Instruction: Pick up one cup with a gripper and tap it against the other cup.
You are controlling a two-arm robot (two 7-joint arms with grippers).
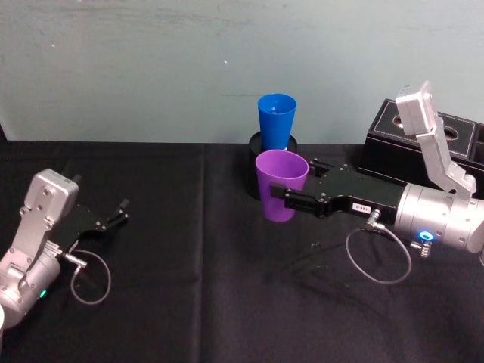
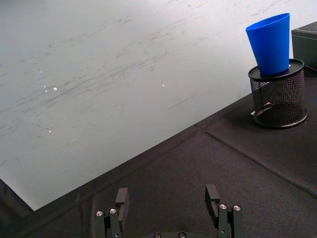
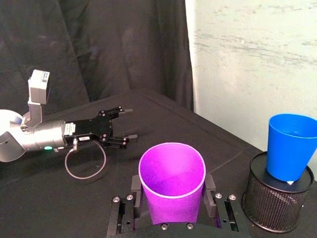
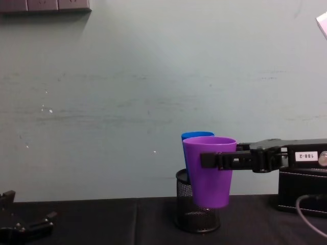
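Chest view: right tool [image 4: 204, 159], label [image 4: 305, 155] "188-2".

Soft, even light fills the scene, and no single source can be told. The pale wall [image 4: 127, 102] is the brightest area, evenly lit. The black cloth on the worktop [image 1: 189, 249] swallows light, so shadows on it barely show. The purple cup [image 3: 172, 183] glows translucent with a bright rim, and the blue cup [image 3: 290, 146] carries a mild sheen. The silver wrist [image 1: 446, 215] catches highlights beside its lit blue ring [image 1: 427, 236]. The dark curtain [image 3: 99, 49] stays dim.
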